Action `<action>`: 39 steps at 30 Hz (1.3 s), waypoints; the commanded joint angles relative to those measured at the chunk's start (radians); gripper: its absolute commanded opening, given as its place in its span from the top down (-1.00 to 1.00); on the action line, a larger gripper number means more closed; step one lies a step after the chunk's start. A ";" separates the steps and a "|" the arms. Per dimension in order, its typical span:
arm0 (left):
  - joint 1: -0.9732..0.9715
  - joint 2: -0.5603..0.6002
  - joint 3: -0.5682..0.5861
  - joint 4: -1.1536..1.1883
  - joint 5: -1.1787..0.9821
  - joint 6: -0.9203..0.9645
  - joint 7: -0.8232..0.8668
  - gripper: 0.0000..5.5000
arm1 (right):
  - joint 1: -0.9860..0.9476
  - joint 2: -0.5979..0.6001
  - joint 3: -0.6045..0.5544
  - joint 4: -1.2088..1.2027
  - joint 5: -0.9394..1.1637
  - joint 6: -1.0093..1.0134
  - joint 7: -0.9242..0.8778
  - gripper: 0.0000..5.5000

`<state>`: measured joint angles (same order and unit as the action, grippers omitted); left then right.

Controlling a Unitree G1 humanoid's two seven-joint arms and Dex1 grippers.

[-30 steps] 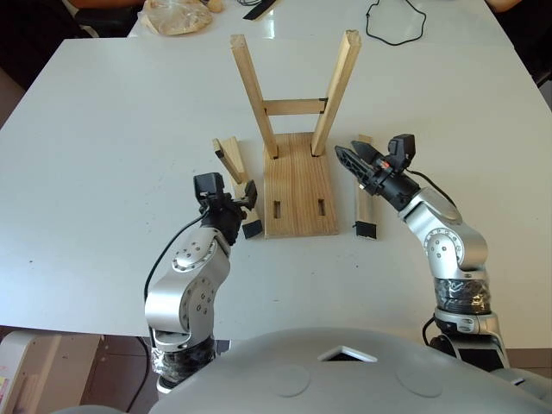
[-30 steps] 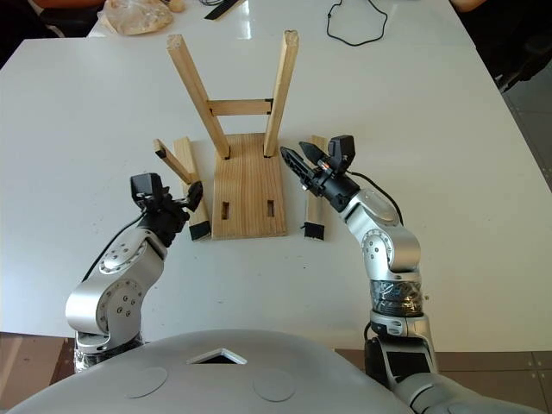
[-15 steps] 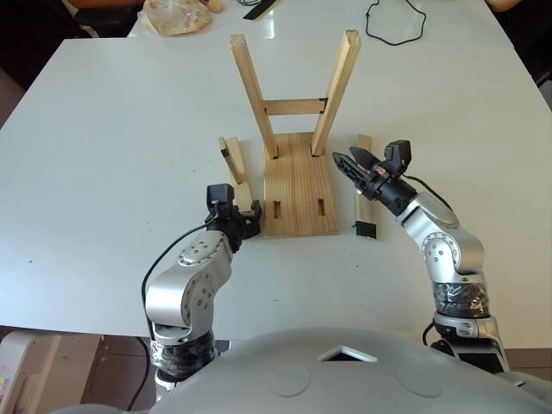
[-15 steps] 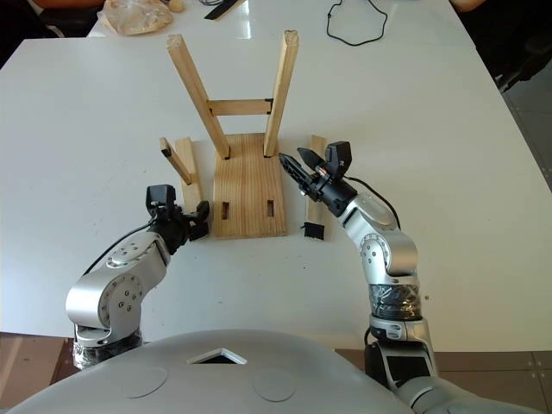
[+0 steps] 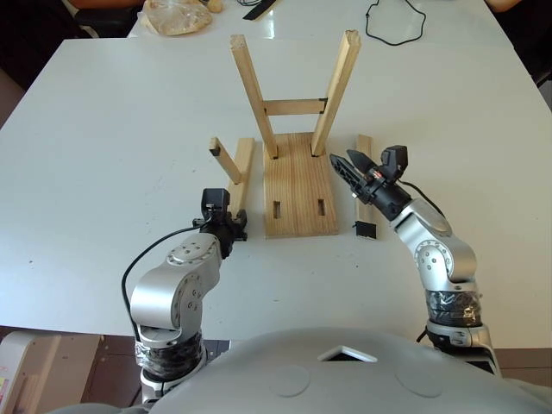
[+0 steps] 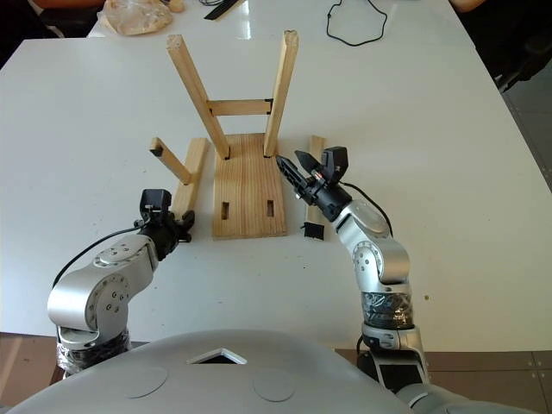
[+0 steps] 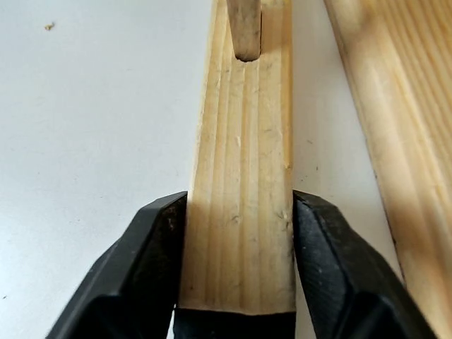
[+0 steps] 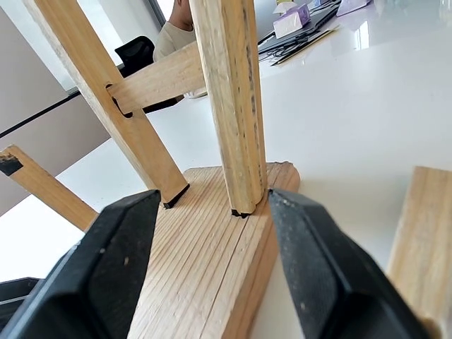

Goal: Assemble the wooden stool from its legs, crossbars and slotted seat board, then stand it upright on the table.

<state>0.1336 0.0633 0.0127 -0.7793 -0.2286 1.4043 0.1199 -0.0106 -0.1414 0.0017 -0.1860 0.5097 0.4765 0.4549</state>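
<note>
From the head, the white table [image 5: 103,129] carries the seat board [image 5: 299,185] lying flat near the middle, a little toward the near edge; two standing legs [image 5: 253,95] rise from the slots at its far end, splaying outward, joined by a crossbar [image 5: 293,107]; the two near slots are open. The left loose leg [image 5: 242,172] lies just beside the board's left edge and along it, a short stub crossbar [image 5: 222,158] standing up from it. The right loose leg [image 5: 364,183] lies flat just beside the board's right edge. The left gripper [image 5: 228,227] is clamped on the near end of the left loose leg; the right gripper [image 5: 347,161] hovers over the board's right edge near the foot of the right standing leg, fingers apart, holding nothing. A bag [image 5: 177,15] and a black cable [image 5: 392,21] lie by the far edge.

From the left wrist, both black fingers [image 7: 141,268] press the sides of the left loose leg; the stub crossbar sits in it farther along; the seat board runs alongside, a strip of table between.

From the right wrist, the spread fingers [image 8: 106,268] frame one standing leg seated in its slot; the crossbar meets the other leg behind; the right loose leg shows at one side.
</note>
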 commanded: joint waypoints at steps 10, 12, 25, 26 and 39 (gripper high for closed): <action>-0.717 -0.092 0.599 0.249 -0.098 -0.401 0.225 0.26 | -0.214 0.022 -0.166 -0.007 -0.035 0.076 -0.356 -0.02; -0.950 -0.102 0.755 0.320 -0.423 -0.562 0.218 0.26 | -0.328 -0.012 -0.175 0.026 -0.056 0.097 -0.388 -0.02; -0.719 0.043 0.648 0.230 -1.207 -0.519 -0.264 0.26 | -0.640 0.117 -0.375 0.141 0.448 0.035 -0.190 -0.02; -0.683 0.091 0.614 0.219 -1.239 -0.480 -0.317 0.26 | -0.635 0.096 -0.372 0.109 0.529 0.087 -0.124 -0.02; -0.496 0.374 0.333 0.169 -1.214 -0.470 -0.644 0.26 | -0.664 -0.237 -0.244 -0.027 0.816 0.452 0.306 -0.26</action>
<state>-0.3730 0.3897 0.3746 -0.5886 -1.4593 0.9520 -0.4745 -0.6430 -0.3312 -0.2594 -0.2172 1.3210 0.8967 0.7221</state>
